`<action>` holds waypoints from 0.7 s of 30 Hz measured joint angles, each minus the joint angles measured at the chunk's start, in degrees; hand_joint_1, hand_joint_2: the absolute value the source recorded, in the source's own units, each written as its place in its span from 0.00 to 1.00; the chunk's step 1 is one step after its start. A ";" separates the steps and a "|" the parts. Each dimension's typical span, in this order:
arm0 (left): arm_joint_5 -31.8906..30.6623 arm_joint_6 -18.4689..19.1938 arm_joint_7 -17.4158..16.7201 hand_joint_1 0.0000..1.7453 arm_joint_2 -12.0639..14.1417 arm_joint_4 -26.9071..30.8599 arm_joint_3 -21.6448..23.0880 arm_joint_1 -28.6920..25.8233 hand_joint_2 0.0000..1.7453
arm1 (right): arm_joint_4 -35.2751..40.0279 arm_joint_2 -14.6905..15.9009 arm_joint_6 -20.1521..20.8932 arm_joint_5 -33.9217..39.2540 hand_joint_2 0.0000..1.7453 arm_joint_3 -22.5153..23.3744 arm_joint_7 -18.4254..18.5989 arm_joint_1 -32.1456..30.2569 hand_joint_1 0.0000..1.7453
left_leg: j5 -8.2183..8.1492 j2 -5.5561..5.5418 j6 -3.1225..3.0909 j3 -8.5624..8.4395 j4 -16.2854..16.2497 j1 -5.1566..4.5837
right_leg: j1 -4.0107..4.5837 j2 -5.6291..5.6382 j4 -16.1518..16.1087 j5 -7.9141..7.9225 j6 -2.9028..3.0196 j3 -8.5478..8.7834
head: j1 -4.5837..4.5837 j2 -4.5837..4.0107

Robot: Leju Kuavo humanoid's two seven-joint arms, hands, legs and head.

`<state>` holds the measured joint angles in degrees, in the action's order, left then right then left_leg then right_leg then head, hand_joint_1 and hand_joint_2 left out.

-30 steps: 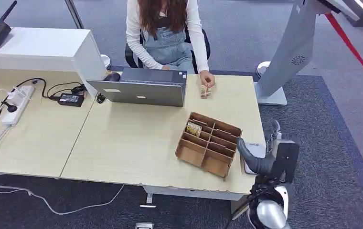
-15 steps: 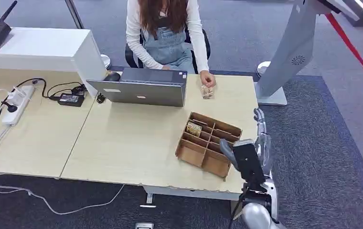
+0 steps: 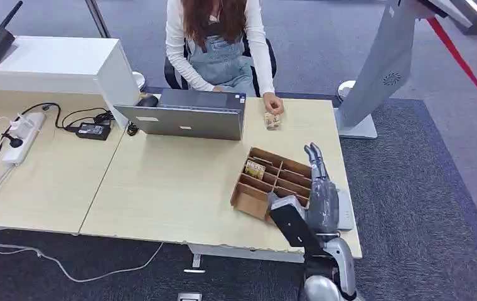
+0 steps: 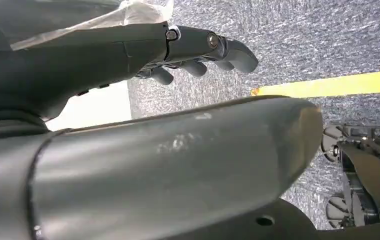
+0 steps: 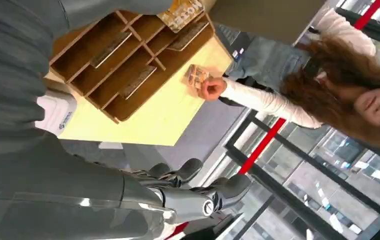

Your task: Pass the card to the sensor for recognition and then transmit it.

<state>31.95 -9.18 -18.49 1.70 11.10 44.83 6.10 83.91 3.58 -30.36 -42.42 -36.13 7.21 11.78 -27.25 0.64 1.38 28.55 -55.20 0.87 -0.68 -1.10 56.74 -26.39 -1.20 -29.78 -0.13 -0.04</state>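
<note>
A brown cardboard divider box stands on the desk's right part, with a patterned card upright in a far-left compartment. My right hand hovers over the box's right edge, fingers stretched out and holding nothing. A white sensor lies flat at the desk's right edge, partly hidden by that hand. In the right wrist view the box, the card and the sensor sit beyond my right hand. A person's hand rests on a second card beside the laptop. My left hand hangs over carpet, holding nothing.
A person sits behind the desk at a grey laptop. A power strip and an adapter with cables lie at the left. A grey kiosk stand rises off the desk's right end.
My right hand has lifted from the sensor at the desk's right edge, swung left and forward, and its fingers now point out over the box's right side.
</note>
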 joint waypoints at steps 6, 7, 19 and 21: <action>-0.13 0.17 0.00 0.00 0.00 0.00 0.04 0.03 0.00 | -1.14 -0.39 2.40 -4.42 1.00 -2.60 2.47 1.14 0.80 | 0.00 0.00 0.00 0.00 0.00 0.00 | 0.00 0.00 0.00 0.00 0.00 0.00 | 0.00 0.00; -0.13 0.33 0.00 0.00 0.00 0.00 0.04 0.03 0.00 | -1.45 -0.46 2.56 -5.52 1.00 -2.98 3.20 1.30 0.88 | 0.00 0.00 0.00 0.00 0.00 0.00 | 0.00 0.00 0.00 0.00 0.00 0.00 | 0.00 0.00; -0.15 0.85 -0.48 0.00 0.02 0.00 1.01 0.10 0.00 | -6.03 -0.63 3.50 -14.23 1.00 -6.45 8.55 4.23 0.05 | 0.00 0.00 0.00 0.00 0.00 0.00 | 0.00 0.00 0.00 0.00 0.00 -0.01 | 0.00 0.00; -0.15 0.85 -0.46 0.00 0.02 0.00 1.03 0.10 0.00 | -6.32 -0.63 3.67 -14.56 1.00 -6.60 9.09 4.51 0.01 | 0.00 0.00 0.00 0.01 0.00 0.00 | 0.00 -0.01 0.00 0.00 0.00 0.00 | 0.00 0.00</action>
<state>31.80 -8.33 -18.95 1.73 11.10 45.86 6.20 77.59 2.95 -26.69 -56.98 -42.73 16.31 16.29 -27.24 0.64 1.38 28.56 -55.20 0.87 -0.68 -1.10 56.74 -26.39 -1.21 -29.78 -0.13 -0.04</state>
